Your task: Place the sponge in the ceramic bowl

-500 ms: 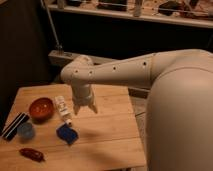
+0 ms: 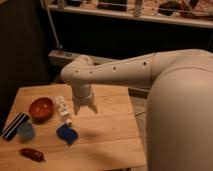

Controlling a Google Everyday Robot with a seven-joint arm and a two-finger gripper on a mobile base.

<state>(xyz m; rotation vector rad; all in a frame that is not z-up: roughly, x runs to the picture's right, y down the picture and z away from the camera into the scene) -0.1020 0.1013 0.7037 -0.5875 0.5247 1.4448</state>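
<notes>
The sponge, a small dark blue block, lies on the wooden table near its front left. The ceramic bowl, round and reddish-brown, sits at the table's left, behind and to the left of the sponge. My gripper hangs point-down over the table's middle, up and to the right of the sponge and to the right of the bowl. It is open, with nothing between its fingers. The white arm reaches in from the right.
A white bottle lies between the bowl and my gripper. A light blue cup, a black striped object and a dark red elongated object sit along the table's left front. The robot's big white body fills the right.
My gripper has not moved. The sponge, bowl and other items lie where they were.
</notes>
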